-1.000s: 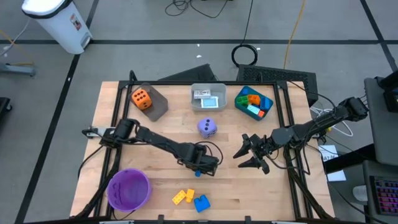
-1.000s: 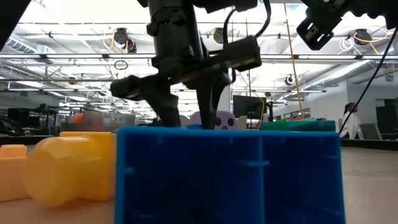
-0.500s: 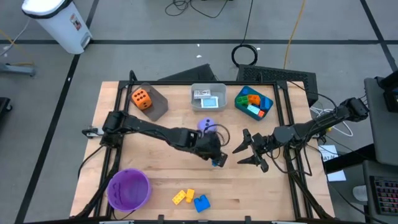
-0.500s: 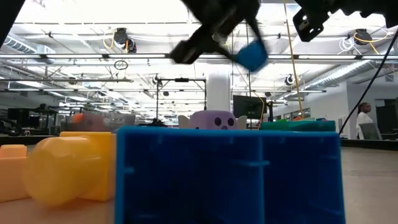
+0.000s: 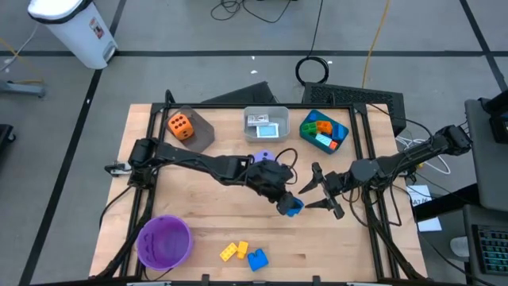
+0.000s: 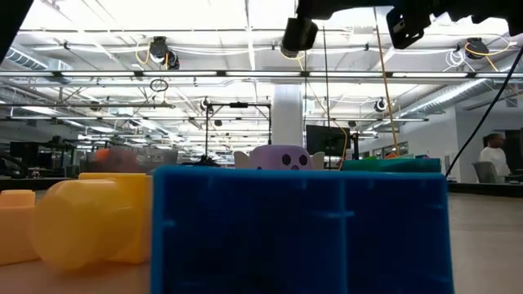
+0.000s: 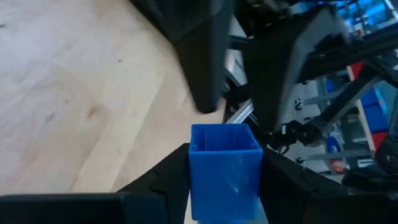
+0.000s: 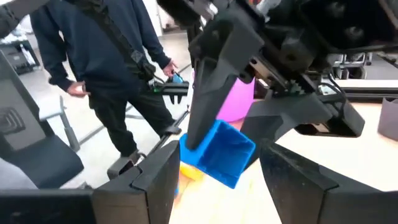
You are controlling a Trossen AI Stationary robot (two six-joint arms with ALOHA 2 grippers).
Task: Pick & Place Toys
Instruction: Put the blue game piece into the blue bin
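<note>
My left gripper (image 5: 289, 204) reaches over the middle of the table and is shut on a small blue brick (image 5: 294, 209), held in the air. In the left wrist view the brick (image 7: 224, 171) sits between my two dark fingers. My right gripper (image 5: 309, 195) stands open just to the right of it, fingers pointing at the brick, nothing between them. A purple die (image 5: 268, 160) rests on the table, partly behind my left arm. Two yellow bricks (image 5: 232, 251) and a larger blue brick (image 5: 257, 260) lie near the front edge. My left gripper pinches the small blue brick by two opposite side walls (image 7: 196, 180) between its two fingers. The brick's hollow end (image 7: 224, 135) faces away from the wrist. The fingers slant slightly downward toward the table's right. The brick is lifted clear of the table.
Along the far edge stand a grey bin with an orange die (image 5: 179, 125), a white bin (image 5: 266, 124) with cards and a teal bin (image 5: 323, 132) with bricks. A purple bowl (image 5: 164, 241) sits at the front left. A person (image 8: 112, 68) stands beyond the table.
My left gripper has lifted the small blue brick off the table and carried it up and toward the table's right, close to my right gripper. It has tipped from pointing down to a slant and rolled. My right gripper has rolled a little in place.
</note>
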